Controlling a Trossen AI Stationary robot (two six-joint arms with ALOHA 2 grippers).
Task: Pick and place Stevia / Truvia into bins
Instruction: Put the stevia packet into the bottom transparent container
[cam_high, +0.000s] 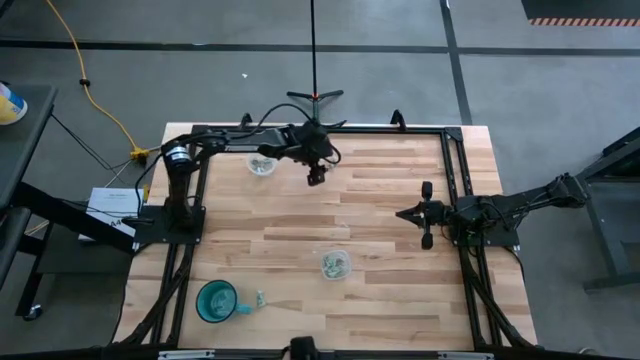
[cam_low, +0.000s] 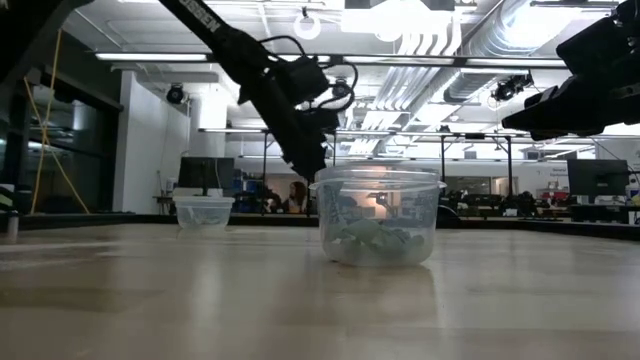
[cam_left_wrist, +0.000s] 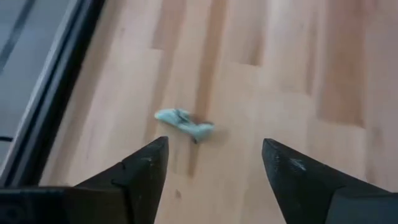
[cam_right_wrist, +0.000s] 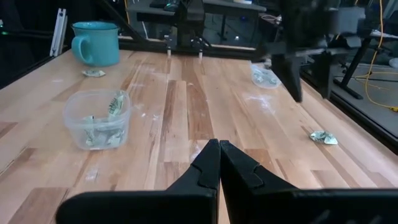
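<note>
Wooden table (cam_high: 380, 230) holds two part-filled bins (cam_high: 335, 264) (cam_high: 262, 164), yet a crumpled sachet (cam_left_wrist: 184, 122) lies beside the far bin under the left gripper (cam_left_wrist: 214, 163) (jaws apart), right gripper (cam_right_wrist: 219, 163) closed, idle.

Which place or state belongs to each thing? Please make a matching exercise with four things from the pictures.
Things:
1. left gripper
2. right gripper
3. teal cup
4. crumpled sachet

Places or states:
A. stands at a table corner, a loose sachet beside it
B. jaws shut, waiting at the table's right side
C. lies on the bare wood
D. jaws open, above a sachet near the table's far edge

Pairs: 1-D, 2-B, 3-A, 4-C
</note>
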